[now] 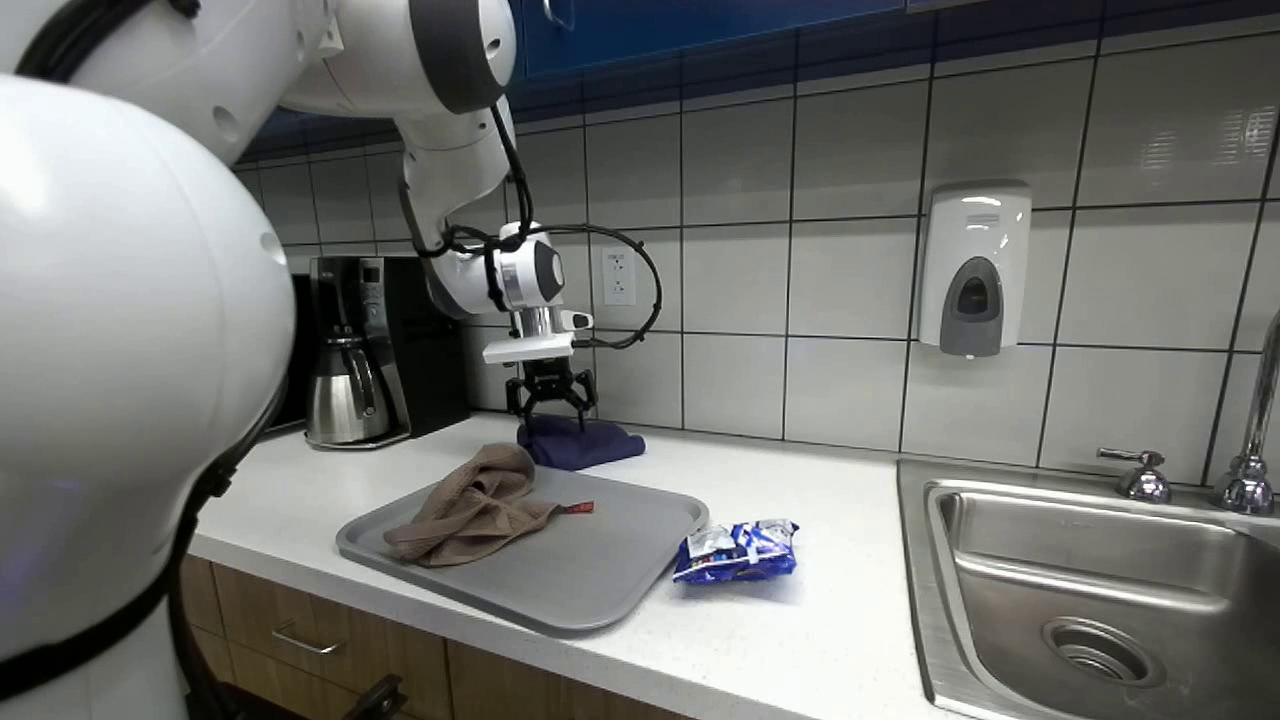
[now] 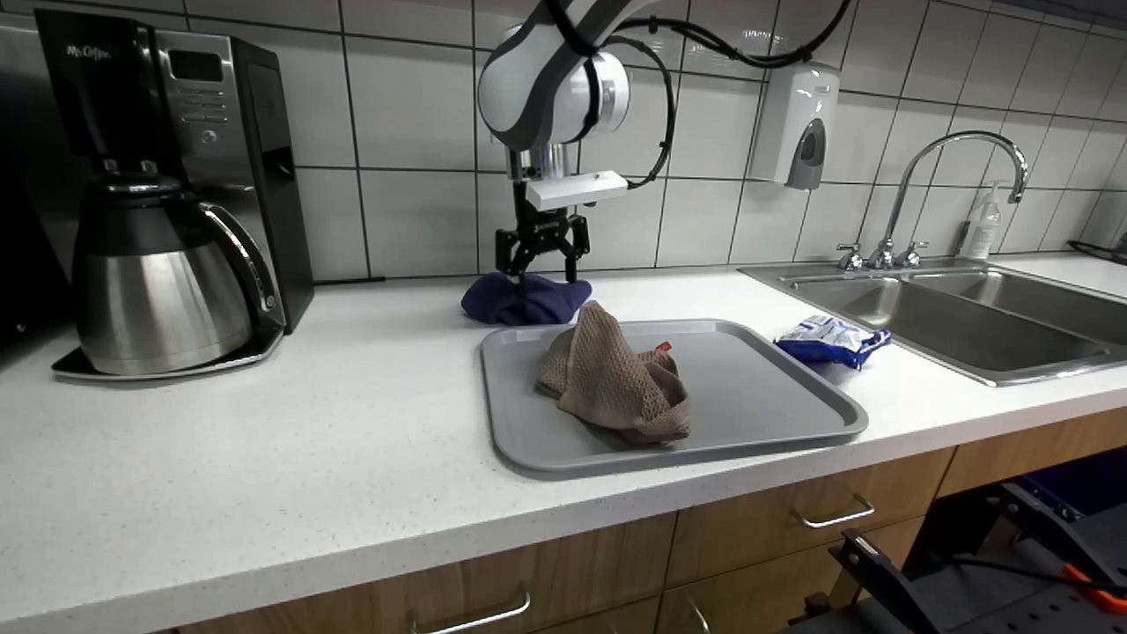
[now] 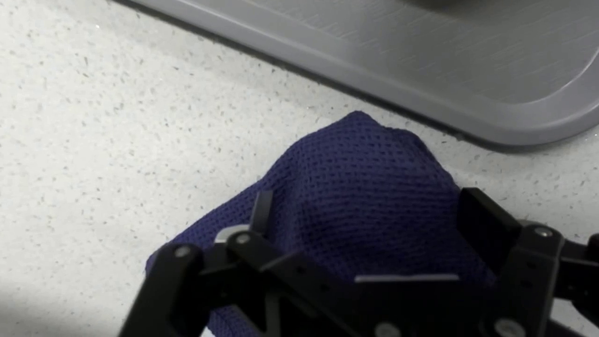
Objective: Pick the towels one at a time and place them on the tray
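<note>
A dark purple towel [image 1: 597, 448] lies crumpled on the white counter behind the tray; it also shows in an exterior view [image 2: 528, 304] and in the wrist view [image 3: 358, 159]. A brown towel [image 1: 480, 515] lies bunched on the grey tray [image 1: 625, 545], also seen in an exterior view as the brown towel [image 2: 621, 383] on the tray [image 2: 766, 396]. My gripper [image 1: 555, 422] points down at the purple towel, its fingers apart. In the wrist view the open gripper [image 3: 367, 215] has one finger over the towel and one at its edge; whether they touch it is unclear.
A blue snack packet [image 1: 740, 552] lies beside the tray. A coffee maker [image 2: 255, 176] with a steel carafe [image 2: 167, 299] stands on the counter. A steel sink [image 1: 925, 600] is at the other end. The tiled wall [image 1: 735, 380] is close behind the gripper.
</note>
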Motion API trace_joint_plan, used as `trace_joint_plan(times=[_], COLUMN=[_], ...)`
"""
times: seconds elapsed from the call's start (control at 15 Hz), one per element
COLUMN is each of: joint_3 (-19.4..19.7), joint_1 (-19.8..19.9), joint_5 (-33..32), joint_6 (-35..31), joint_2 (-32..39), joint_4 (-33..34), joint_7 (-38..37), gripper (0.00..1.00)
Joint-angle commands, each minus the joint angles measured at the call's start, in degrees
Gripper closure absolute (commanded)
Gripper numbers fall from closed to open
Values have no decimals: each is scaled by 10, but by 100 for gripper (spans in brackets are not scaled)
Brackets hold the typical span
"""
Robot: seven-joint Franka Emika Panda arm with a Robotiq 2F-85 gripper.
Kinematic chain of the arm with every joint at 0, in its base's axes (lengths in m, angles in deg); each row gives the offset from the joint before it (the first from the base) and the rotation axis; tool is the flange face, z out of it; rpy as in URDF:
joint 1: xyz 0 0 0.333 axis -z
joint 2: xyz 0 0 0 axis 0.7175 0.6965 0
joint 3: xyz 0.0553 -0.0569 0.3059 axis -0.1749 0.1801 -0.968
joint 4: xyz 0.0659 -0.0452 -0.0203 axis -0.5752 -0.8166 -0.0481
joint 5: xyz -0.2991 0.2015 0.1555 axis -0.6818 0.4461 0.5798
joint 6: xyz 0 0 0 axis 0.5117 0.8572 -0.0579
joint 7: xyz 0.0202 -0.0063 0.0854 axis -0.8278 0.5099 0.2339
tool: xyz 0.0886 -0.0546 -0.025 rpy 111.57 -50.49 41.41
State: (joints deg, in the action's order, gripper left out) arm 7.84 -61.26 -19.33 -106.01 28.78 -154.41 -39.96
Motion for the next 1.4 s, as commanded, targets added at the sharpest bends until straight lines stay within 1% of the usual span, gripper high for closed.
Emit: trace_joint_plan(times=[0.0, 0.4, 0.67, 1.33], joint_3=[1, 1, 3, 19], joint_1=[-2, -2, -6, -14], joint_5=[2, 2, 5, 24], joint_6=[2, 2, -4, -5], joint_2=[2, 2, 1, 4], joint_4=[3, 5, 0, -1], joint_7=[0, 1, -17, -129], gripper=[0, 0, 0, 0])
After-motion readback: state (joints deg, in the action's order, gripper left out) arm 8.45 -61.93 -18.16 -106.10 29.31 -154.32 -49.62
